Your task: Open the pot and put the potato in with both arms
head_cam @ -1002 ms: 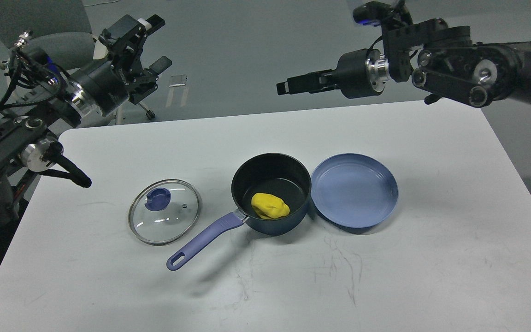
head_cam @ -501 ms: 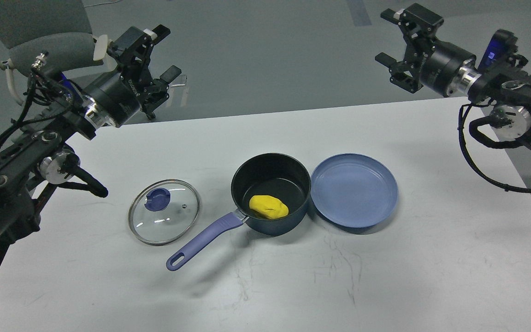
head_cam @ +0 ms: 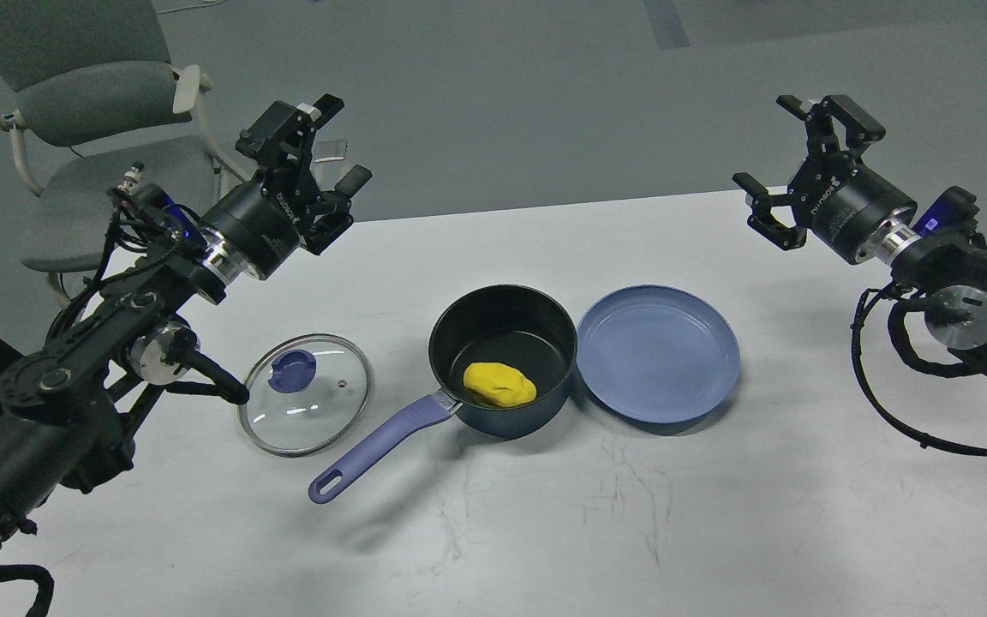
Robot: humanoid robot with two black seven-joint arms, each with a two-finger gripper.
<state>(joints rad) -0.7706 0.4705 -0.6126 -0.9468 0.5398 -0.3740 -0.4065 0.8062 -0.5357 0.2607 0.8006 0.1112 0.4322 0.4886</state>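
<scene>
The dark blue pot (head_cam: pixel 503 356) stands open in the middle of the white table, its lavender handle (head_cam: pixel 378 446) pointing to the front left. The yellow potato (head_cam: pixel 499 383) lies inside it on the black bottom. The glass lid (head_cam: pixel 306 393) with its blue knob lies flat on the table to the left of the pot. My left gripper (head_cam: pixel 326 150) is open and empty, raised over the table's far left edge. My right gripper (head_cam: pixel 798 158) is open and empty, raised over the far right part of the table.
A shallow light blue plate (head_cam: pixel 658 353) sits against the pot's right side. A grey office chair (head_cam: pixel 95 94) stands behind the table at the far left. The table's far edge (head_cam: pixel 545 206) runs between the two grippers.
Both arms have swung down toward the table. The left gripper moved right and lower. The right gripper dropped lower after turning away from the table's middle. Pot, potato, lid and plate have not moved.
</scene>
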